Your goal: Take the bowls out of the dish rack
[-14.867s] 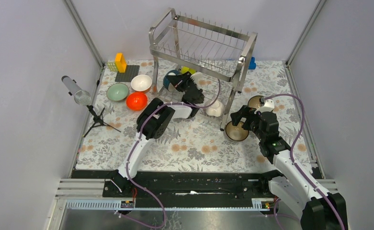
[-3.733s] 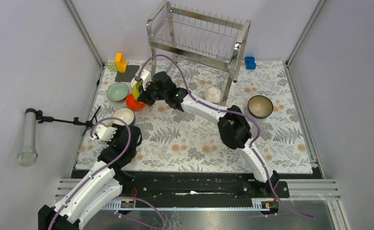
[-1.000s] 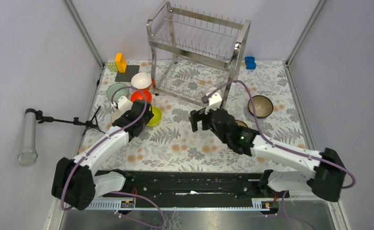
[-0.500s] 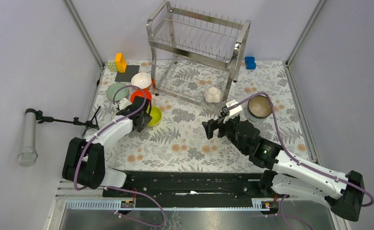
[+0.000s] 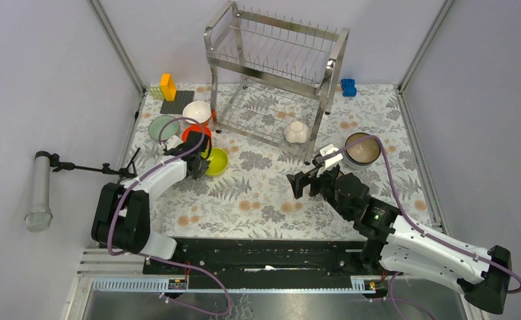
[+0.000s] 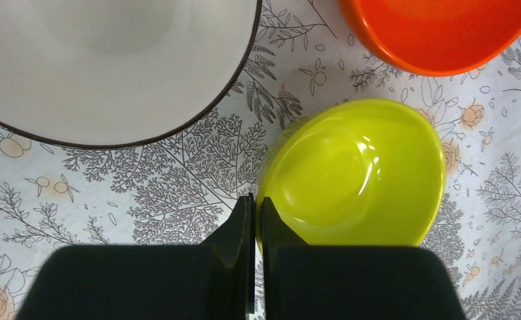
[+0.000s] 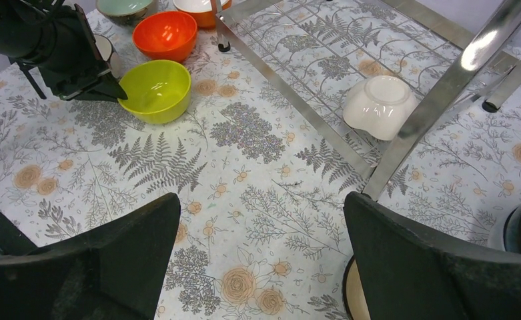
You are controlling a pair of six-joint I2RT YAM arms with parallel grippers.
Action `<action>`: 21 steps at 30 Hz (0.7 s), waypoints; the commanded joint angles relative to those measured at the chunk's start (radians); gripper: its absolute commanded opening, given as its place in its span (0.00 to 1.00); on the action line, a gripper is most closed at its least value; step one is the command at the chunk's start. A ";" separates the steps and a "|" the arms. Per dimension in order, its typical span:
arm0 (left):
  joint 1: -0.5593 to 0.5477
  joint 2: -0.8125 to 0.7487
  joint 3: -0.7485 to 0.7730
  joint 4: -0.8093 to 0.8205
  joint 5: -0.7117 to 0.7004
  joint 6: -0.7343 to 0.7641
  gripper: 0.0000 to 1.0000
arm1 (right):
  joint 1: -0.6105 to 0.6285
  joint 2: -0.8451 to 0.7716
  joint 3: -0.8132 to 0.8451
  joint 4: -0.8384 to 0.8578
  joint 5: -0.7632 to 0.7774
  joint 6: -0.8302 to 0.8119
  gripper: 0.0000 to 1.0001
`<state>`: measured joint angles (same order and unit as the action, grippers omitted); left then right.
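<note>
The steel dish rack point(image 5: 277, 53) stands at the back; its top tier is bare. A white bowl point(image 5: 297, 132) lies upside down on the lower tier near the right front leg, also in the right wrist view point(image 7: 379, 105). My left gripper point(image 5: 201, 163) is shut on the rim of the yellow-green bowl point(image 6: 351, 173), which rests on the cloth point(image 5: 215, 161). Around it stand an orange-red bowl point(image 5: 194, 133), a white bowl point(image 5: 197, 112), a pale green bowl point(image 5: 163, 127) and a dark-rimmed white bowl point(image 6: 111, 60). My right gripper point(image 7: 262, 200) is open and empty above mid-table point(image 5: 309, 181).
A brown-gold bowl point(image 5: 362, 148) sits right of the rack, and another tan bowl point(image 7: 351, 300) lies under my right wrist. A yellow block point(image 5: 168, 87) on a dark baseplate point(image 5: 177, 101) is at the back left, a blue block point(image 5: 349, 87) at the back right. A tripod point(image 5: 121, 171) lies at the left edge.
My right gripper has drawn back from the rack toward the near right, open and empty. My left gripper has closed on the yellow-green bowl.
</note>
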<state>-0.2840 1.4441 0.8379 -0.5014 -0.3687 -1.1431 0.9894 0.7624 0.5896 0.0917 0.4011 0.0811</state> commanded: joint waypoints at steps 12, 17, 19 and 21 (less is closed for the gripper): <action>0.023 -0.189 0.149 -0.104 0.028 -0.008 0.00 | 0.002 -0.017 0.000 0.022 0.007 -0.024 1.00; 0.073 -0.164 0.206 -0.102 0.048 -0.003 0.00 | 0.002 -0.017 0.003 0.022 0.000 -0.026 1.00; 0.097 -0.142 0.229 -0.099 0.054 -0.003 0.00 | 0.002 -0.019 0.004 0.022 -0.002 -0.028 1.00; 0.114 -0.120 0.249 -0.084 0.054 -0.007 0.00 | 0.001 -0.018 0.004 0.023 -0.001 -0.029 1.00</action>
<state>-0.2043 1.2922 1.0180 -0.6289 -0.3363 -1.1446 0.9894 0.7490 0.5838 0.0910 0.4004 0.0681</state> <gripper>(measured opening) 0.021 0.994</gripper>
